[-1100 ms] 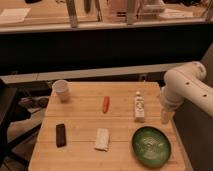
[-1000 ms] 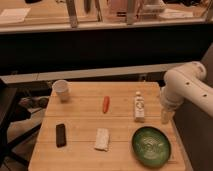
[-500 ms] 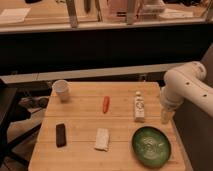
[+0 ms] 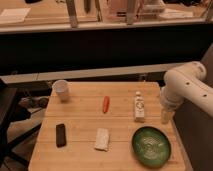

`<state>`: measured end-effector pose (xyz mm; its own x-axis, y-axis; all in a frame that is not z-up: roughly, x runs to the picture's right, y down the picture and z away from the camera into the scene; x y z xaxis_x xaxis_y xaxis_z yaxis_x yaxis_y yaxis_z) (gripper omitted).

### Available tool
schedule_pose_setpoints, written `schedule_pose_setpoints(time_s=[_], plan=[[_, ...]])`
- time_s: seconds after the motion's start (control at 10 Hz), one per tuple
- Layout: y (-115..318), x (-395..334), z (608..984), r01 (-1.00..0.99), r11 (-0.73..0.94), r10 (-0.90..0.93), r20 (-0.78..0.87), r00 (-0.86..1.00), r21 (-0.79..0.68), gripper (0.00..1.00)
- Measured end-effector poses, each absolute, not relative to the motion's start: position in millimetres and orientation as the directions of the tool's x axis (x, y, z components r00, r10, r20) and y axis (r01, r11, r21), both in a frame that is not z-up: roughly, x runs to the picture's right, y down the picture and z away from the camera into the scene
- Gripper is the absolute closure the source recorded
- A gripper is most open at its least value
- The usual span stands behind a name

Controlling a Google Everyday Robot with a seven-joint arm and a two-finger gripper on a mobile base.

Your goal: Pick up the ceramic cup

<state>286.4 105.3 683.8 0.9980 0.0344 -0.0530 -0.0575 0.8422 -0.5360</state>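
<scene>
— Two fingers of the gripper (image 4: 166,117) stand wide, holding nothing, at the wooden table's (image 4: 80,107) right edge.
— What's nearest?
— White bottle (image 4: 139,107), label unreadable; round green plate (image 4: 151,146). Farther left: orange stick (image 4: 105,104), white block (image 4: 102,139), black bar (image 4: 60,135).
— And the ceramic cup (image 4: 61,90)?
— Far left corner, nothing blocking.

- The gripper (image 4: 166,116): a small, pale claw with short fingers, at the right edge of the table (image 4: 80,115).
- Arm (image 4: 187,85): glossy white, thick rounded segments, with a bulbous joint above the claw.
</scene>
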Motion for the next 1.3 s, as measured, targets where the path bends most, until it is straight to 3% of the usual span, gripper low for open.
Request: schedule_pose_setpoints(time_s=[0.6, 1.3], plan=[[105, 286, 684, -0.056, 0.843, 0.032, -0.054, 0.998, -0.535, 0.2], [67, 232, 693, 0.08, 0.873, -0.119, -0.05, 0.992, -0.481, 0.2]])
